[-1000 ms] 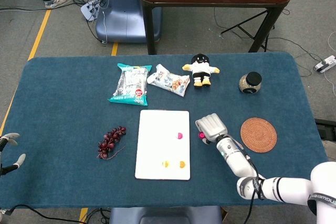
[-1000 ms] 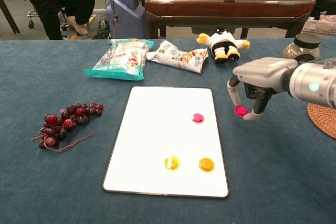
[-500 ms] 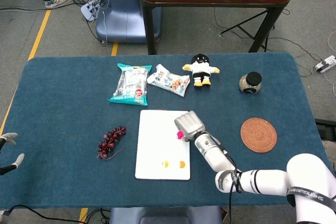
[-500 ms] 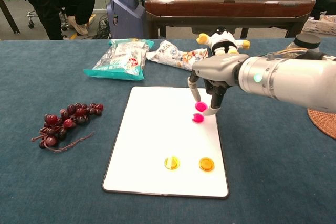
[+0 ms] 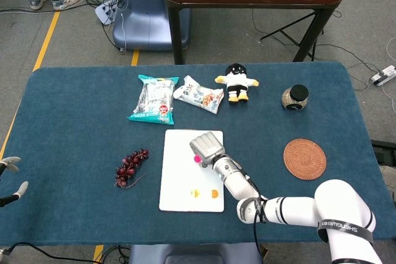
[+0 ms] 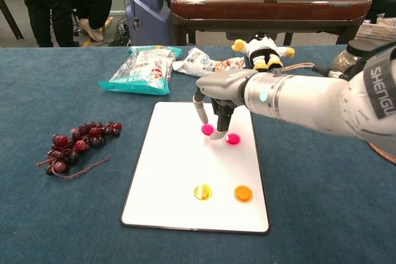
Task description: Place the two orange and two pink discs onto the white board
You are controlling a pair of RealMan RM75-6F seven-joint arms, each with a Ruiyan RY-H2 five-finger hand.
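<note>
The white board (image 6: 185, 171) (image 5: 179, 177) lies at the table's middle. Two orange discs (image 6: 202, 191) (image 6: 243, 193) rest on its near part; in the head view they are discs (image 5: 195, 193) (image 5: 215, 193). One pink disc (image 6: 232, 139) lies on the board's right side. My right hand (image 6: 213, 94) (image 5: 206, 146) hovers over the board and pinches a second pink disc (image 6: 207, 130) (image 5: 197, 159), just left of the lying one. My left hand (image 5: 12, 180) shows only at the head view's left edge, fingers apart, holding nothing.
A bunch of dark red grapes (image 6: 77, 143) lies left of the board. Two snack bags (image 6: 142, 69) (image 6: 207, 65) and a plush toy (image 6: 263, 51) sit behind it. A woven coaster (image 5: 304, 159) and a jar (image 5: 295, 97) are at the right.
My right hand carried the pink disc from the cloth right of the board leftward over the board, passing the lying pink disc. The left hand stayed put.
</note>
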